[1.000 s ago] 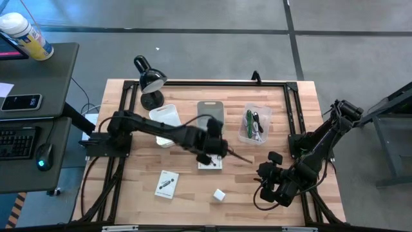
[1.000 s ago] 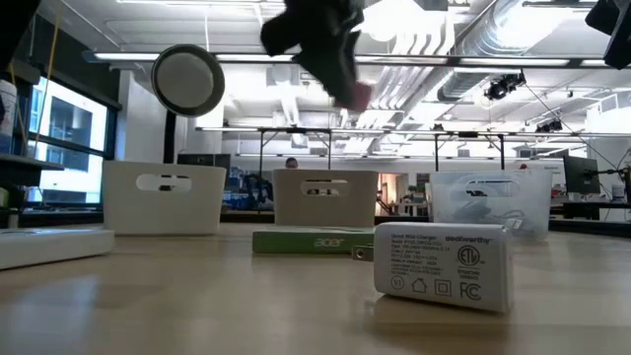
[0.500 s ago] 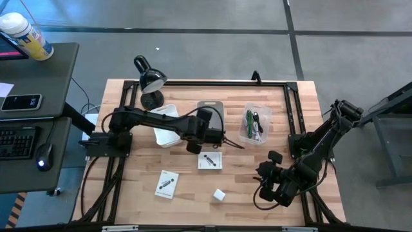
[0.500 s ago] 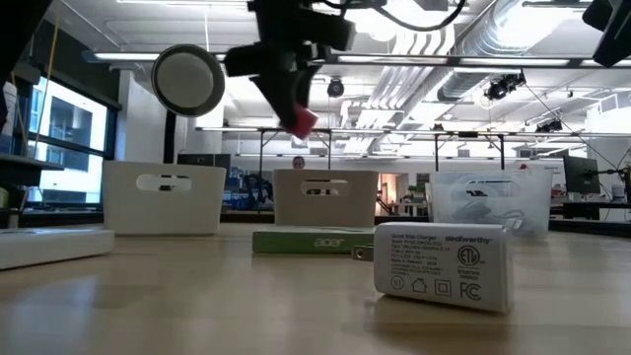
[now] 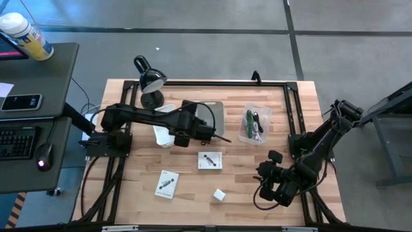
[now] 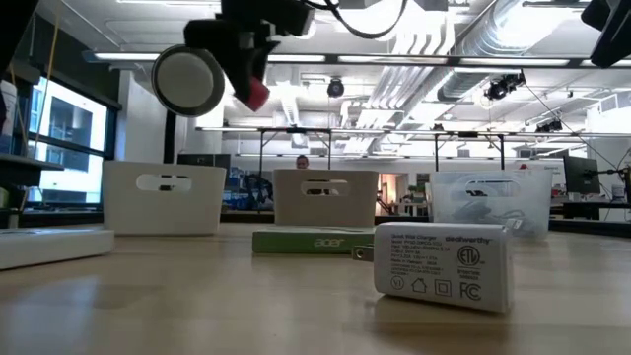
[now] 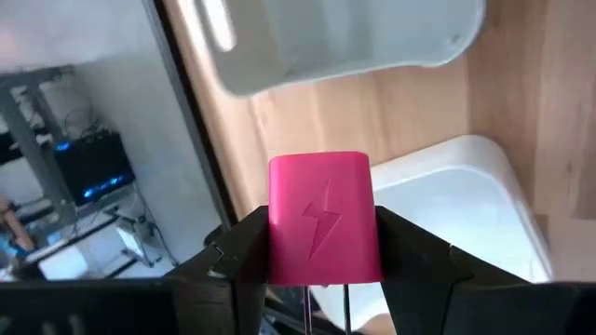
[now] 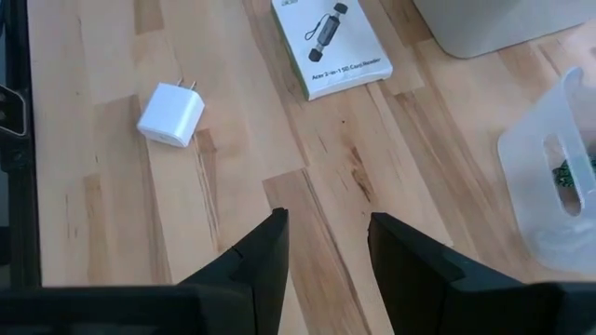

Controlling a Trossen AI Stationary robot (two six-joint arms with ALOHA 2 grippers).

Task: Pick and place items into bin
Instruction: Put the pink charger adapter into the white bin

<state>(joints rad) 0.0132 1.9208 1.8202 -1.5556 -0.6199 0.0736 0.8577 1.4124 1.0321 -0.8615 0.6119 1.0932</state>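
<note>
Wooden planks are forming the counter (image 5: 141, 174), which is standing on a grey floor, with a desk carrying a keyboard (image 5: 16, 140) at the far left.

Toward the back left of the counter, a black lamp (image 5: 149, 80) is sitting near a white bin (image 5: 162, 116). The left claw (image 5: 182, 136) is hanging in the air at the near right edge of this bin, gripping a pink cube (image 7: 321, 219) between its fingers (image 7: 242, 256); a lightning bolt is showing on the cube's face, and the white bin is lying below it.

Just right of the white bin, a grey bin (image 5: 215, 111) is sitting at the middle back. In front of it, one white packet (image 5: 209, 160) with a dark part is lying flat, and a second packet (image 5: 167, 184) is lying nearer the front left. A white cube (image 5: 219, 194) with two prongs is resting near the front edge, right of the second packet.

Farther right, a clear bin (image 5: 254, 124) is holding green, black and white cords (image 5: 252, 122).

At the front right, the right claw (image 5: 269, 185) is waiting low over the counter, empty, its fingers (image 8: 256, 256) standing apart, with the white cube and the nearer packet ahead of it.
</note>
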